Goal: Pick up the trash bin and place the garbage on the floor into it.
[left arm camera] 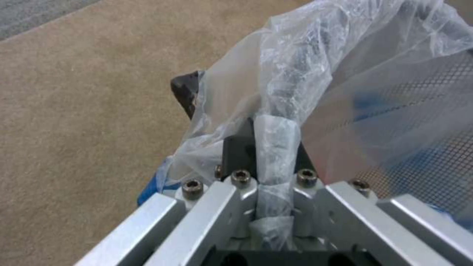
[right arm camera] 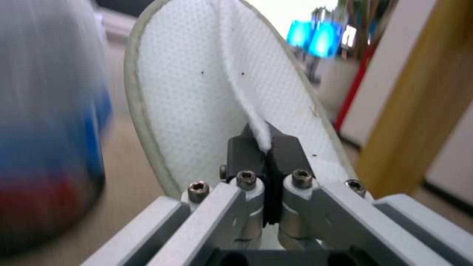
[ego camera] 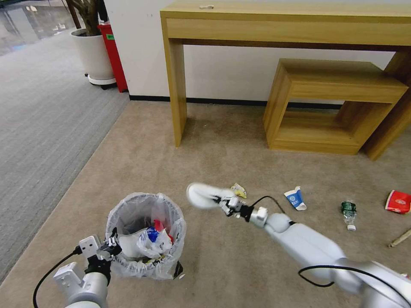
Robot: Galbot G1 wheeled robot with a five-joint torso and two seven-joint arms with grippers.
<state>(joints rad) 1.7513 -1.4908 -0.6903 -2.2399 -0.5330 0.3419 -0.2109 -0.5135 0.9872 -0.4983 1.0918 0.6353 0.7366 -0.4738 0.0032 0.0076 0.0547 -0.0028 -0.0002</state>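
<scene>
The right pincer is closed on the thin fabric strap of a white slipper, held in the air just right of the trash bin — soft, light and floppy, so a pinch at a strap or edge looks sound. The left pincer is clamped on the bin's rim through the plastic liner, which is slippery and likely to shift. Further right on the beige carpet floor lie a blue-white carton, a green-label bottle and a red wrapper; a wooden worktop stands at the far wall.
</scene>
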